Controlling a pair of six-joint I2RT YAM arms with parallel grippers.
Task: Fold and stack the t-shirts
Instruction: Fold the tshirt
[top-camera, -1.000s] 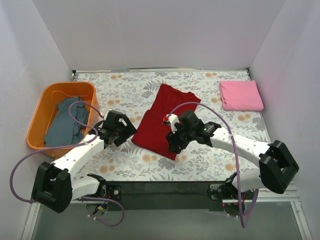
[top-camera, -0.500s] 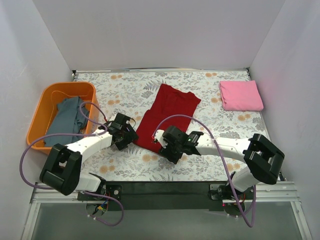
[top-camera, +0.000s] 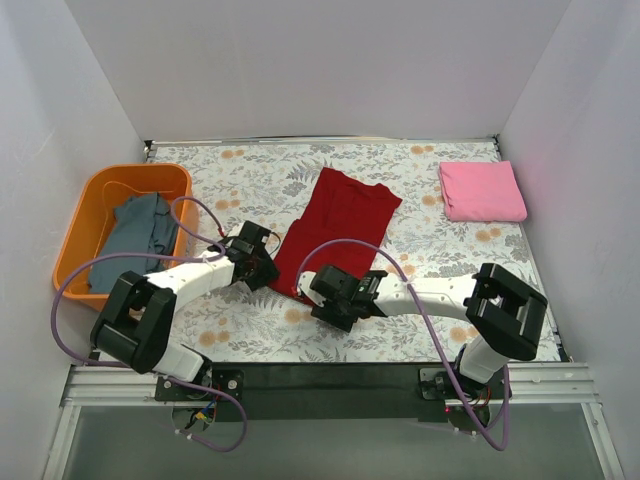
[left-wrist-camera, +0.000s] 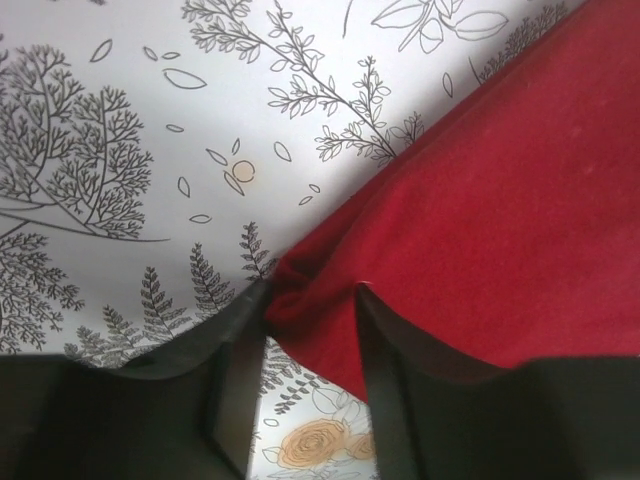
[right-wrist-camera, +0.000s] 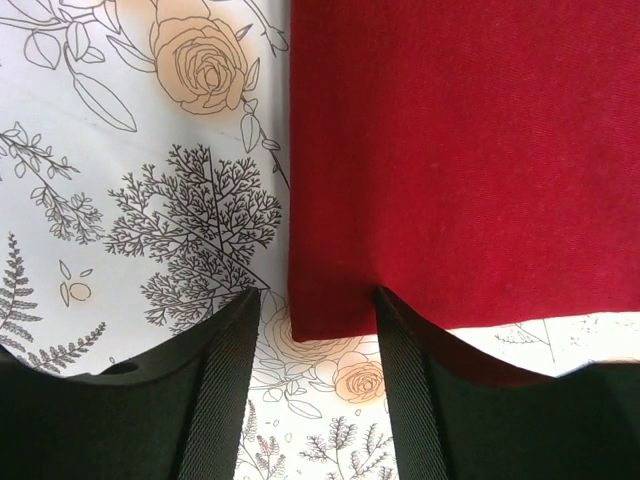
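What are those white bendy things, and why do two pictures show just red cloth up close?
They are two robot arms. One picture looks down from above; the two close ones come from cameras on the wrists. On the flowery tablecloth lie a dark red t-shirt and a folded pink t-shirt. A grey-blue t-shirt sits in the orange basket. The left pincer and the right pincer each stand open around a near corner of the red shirt, gripping nothing.

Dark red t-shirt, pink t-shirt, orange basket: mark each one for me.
dark red t-shirt (top-camera: 338, 222): top external view, middle of the spread cloth.
pink t-shirt (top-camera: 482, 191): top external view, centre of the folded square.
orange basket (top-camera: 140, 170): top external view, far rim.
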